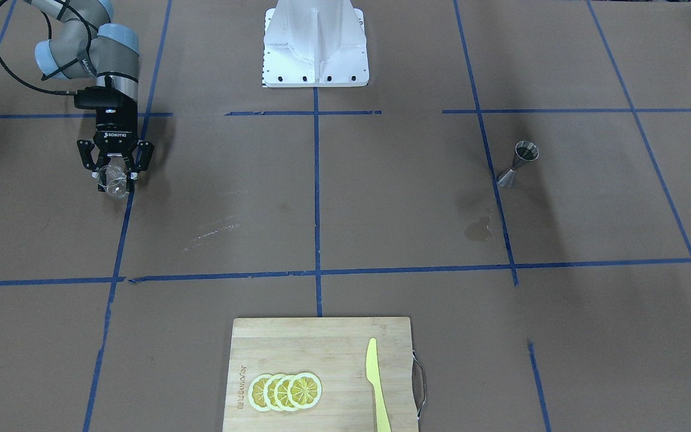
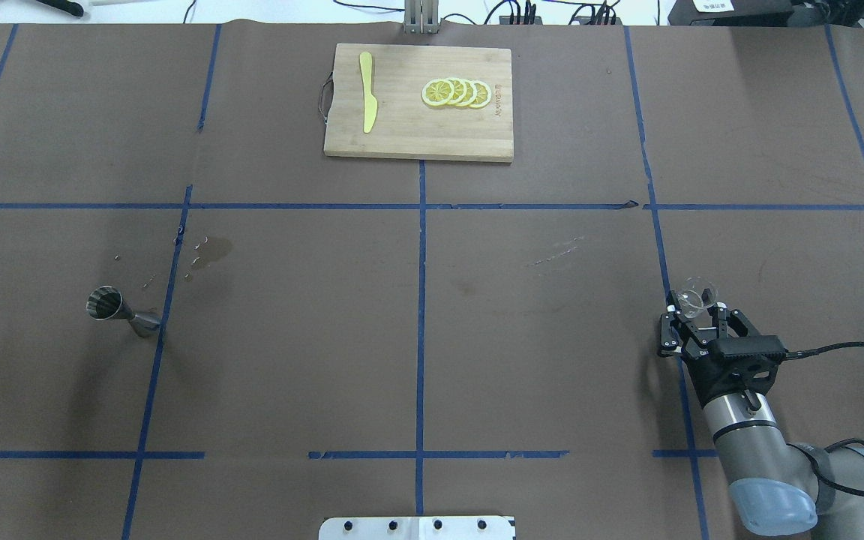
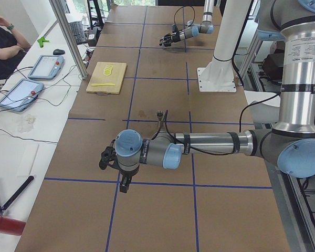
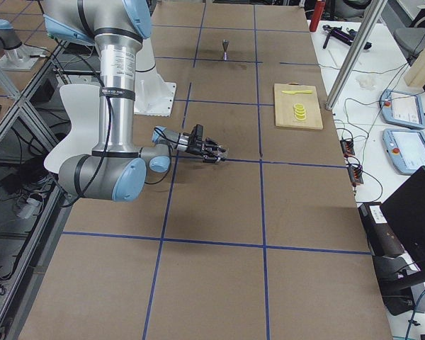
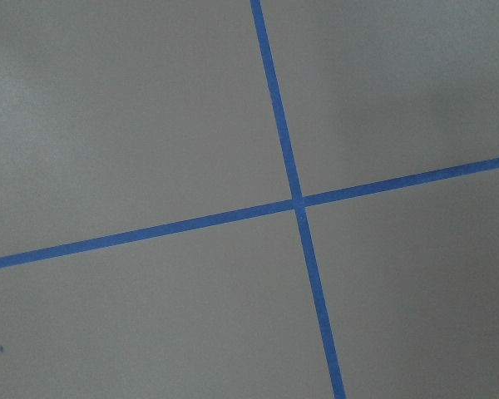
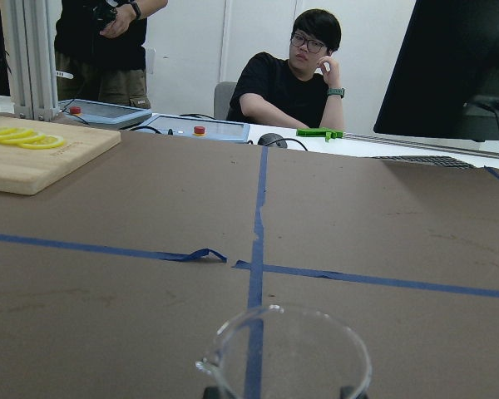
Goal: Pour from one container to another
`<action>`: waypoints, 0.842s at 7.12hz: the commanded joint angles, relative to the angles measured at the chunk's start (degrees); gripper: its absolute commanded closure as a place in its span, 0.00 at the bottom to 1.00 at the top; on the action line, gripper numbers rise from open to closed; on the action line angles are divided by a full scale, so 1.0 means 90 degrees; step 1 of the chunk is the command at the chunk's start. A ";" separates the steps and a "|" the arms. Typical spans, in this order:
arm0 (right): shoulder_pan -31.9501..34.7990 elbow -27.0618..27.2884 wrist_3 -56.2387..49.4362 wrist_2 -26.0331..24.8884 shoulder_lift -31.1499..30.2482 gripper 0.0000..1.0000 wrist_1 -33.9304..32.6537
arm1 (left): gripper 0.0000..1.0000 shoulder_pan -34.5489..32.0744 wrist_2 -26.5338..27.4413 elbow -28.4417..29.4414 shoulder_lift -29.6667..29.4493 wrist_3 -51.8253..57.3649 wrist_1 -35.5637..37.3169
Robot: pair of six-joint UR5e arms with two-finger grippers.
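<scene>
Overhead exterior view: my right gripper (image 2: 696,309) is closed partway onto the clear cup (image 2: 699,295), a finger pressed to each side, the cup upright with its mouth up. The steel jigger (image 2: 121,312) stands upright far to my left across the table, nearer my left arm (image 3: 199,144).

place: robotics lab | evidence: brown paper-covered table (image 2: 289,360) gridded with blue tape lines (image 2: 421,300); white metal robot pedestal (image 1: 315,45); grey tablet-like teach pendants with red buttons (image 3: 44,66); silver aluminium frame post (image 3: 68,37); seated person in black shirt (image 6: 295,79)
</scene>
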 commanded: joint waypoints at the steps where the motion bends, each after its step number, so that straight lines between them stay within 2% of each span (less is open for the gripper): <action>1: 0.0000 -0.0106 0.0072 0.0180 -0.0008 0.88 0.0001 | 0.00 0.0000 0.0000 0.0000 0.0004 0.0000 0.0000; 2: -0.0009 -0.0135 0.0081 0.0211 -0.0018 0.86 0.0001 | 0.00 0.0000 0.0000 0.0000 0.0004 0.0000 0.0000; 4: 0.0000 -0.0213 0.0267 0.0269 -0.0018 0.73 0.0001 | 0.00 0.0000 0.0000 0.0000 0.0004 0.0000 0.0000; 5: 0.0000 -0.0213 0.0267 0.0270 -0.0018 0.62 0.0001 | 0.00 0.0000 0.0000 0.0000 0.0004 0.0000 0.0000; 6: -0.0009 -0.0213 0.0267 0.0260 -0.0018 0.46 0.0001 | 0.00 0.0000 0.0000 0.0000 0.0004 0.0000 0.0000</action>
